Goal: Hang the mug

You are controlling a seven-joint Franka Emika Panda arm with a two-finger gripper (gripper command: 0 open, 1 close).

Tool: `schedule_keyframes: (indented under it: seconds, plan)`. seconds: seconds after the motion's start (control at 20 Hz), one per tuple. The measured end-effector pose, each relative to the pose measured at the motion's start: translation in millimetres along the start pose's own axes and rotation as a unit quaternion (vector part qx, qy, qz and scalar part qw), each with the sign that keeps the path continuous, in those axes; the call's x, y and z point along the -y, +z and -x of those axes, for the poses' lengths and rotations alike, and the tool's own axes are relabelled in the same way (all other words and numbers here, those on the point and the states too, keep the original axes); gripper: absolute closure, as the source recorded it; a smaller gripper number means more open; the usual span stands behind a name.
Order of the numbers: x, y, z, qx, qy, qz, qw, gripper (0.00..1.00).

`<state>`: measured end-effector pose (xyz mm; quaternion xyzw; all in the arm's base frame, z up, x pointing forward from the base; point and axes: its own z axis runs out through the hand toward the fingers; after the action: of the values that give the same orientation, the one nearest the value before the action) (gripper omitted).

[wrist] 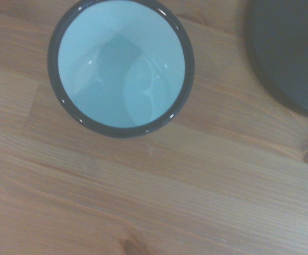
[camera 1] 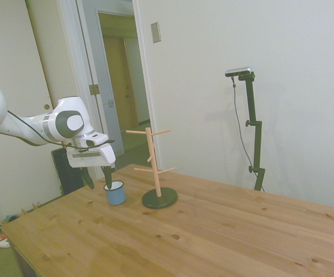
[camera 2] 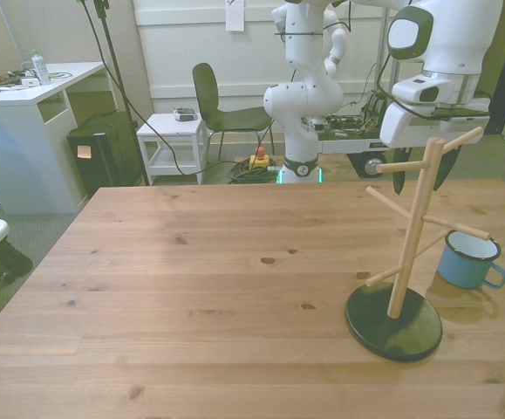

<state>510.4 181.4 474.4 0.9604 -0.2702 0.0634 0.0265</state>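
While I hang over the mug, this is how things stand.

Mug: the mug [camera 1: 115, 193] stands upright on the table [camera 1: 213, 231], mouth up, just beside the dark round base [camera 1: 159, 198] of the peg stand [camera 1: 153, 164]. In the front view it sits at the front view's right of the stand, handle [camera 2: 494, 278] pointing further right.

Why it sits so: upright and open-topped, its rim is free to pinch from above. I judge the handle must face a peg when I carry it over.

Wrist view: the mug's mouth [wrist: 121, 66] shows almost straight below, dark rim and pale inside, with the edge of the stand's base [wrist: 292, 53] close by. So I judge that I am nearly lined up over it.

Hand: my gripper [camera 1: 97, 178] is above the mug and pointing down, fingers apart and holding nothing. In the side view one dark finger [camera 1: 108, 178] reaches to about the rim. Whether it touches I cannot tell.

Stand: the pegs [camera 2: 400, 166] slant upward from the post, all bare, so the handle can drop onto one and stay.

Step in hand: lining up over the mug. Hanging is not yet begun.

Risk: a pinch on the thin rim may tip the light mug.
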Motion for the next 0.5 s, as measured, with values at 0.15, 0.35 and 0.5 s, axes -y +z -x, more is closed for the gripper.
schedule_keyframes:
  seconds: [0.15,0.35,0.5]
  plan:
    - [12.9,-2.4,-4.0,-0.002,-0.006,0.005,1.0000,0.00]
    - [32.4,-3.3,-4.0,-0.001,-0.018,0.015,0.9997,0.00]
    - [41.1,6.9,-6.6,0.001,-0.026,0.023,0.9994,0.00]
